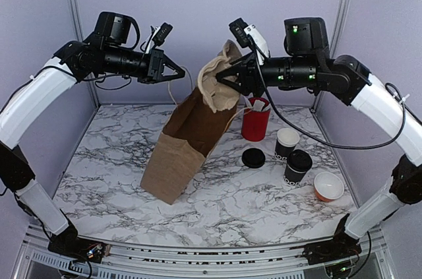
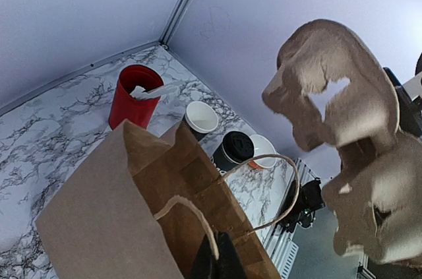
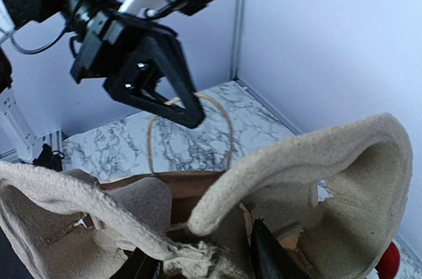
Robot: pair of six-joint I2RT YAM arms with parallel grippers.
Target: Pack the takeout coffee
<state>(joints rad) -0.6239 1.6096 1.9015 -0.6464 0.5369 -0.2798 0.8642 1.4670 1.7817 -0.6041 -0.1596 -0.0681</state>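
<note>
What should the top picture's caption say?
Left fingers pinch the paper bag by its handle; right fingers hold a cardboard cup tray at its mouth.

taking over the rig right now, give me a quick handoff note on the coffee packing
Left gripper: shut on the twine handle of the paper bag, holding its mouth up.
Right gripper: gripping the pulp cup carrier, at the bag's mouth.
Takeout coffee: lidded, upright on the table to the right of the bag, beside an open black cup; nothing touches it.
Done: bag held up, carrier brought to its mouth.
Left: seat the carrier, then get the coffee into the bag.
</note>
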